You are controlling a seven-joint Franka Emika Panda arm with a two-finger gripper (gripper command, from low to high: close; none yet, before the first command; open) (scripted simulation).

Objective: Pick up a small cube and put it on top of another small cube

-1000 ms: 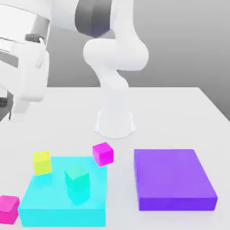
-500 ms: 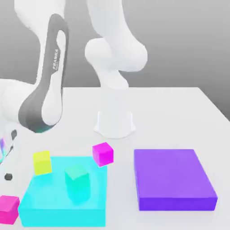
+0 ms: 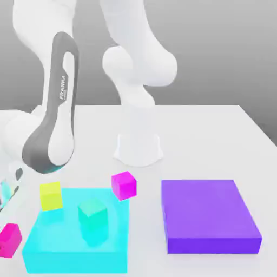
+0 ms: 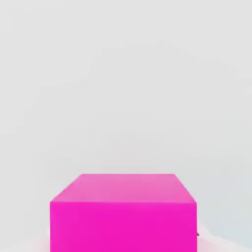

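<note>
At exterior view's left, near cyan block [image 3: 108, 238]: my claw [image 4: 124, 242] is closed on pink cube [image 4: 123, 224], holding from both sides.

exterior: faces arm base [image 3: 138, 149] across table [image 3: 205, 140] | hand: close on pink cube [image 4: 123, 226] | shared: pink cube, table

The hot-pink cube [image 3: 9, 240] sits down at the lower left edge of the exterior view, small, plain and flat-faced, turned at an angle. From the hand, I see its broad pink front and a paler, duller top, the two meeting along a straight edge.
</note>
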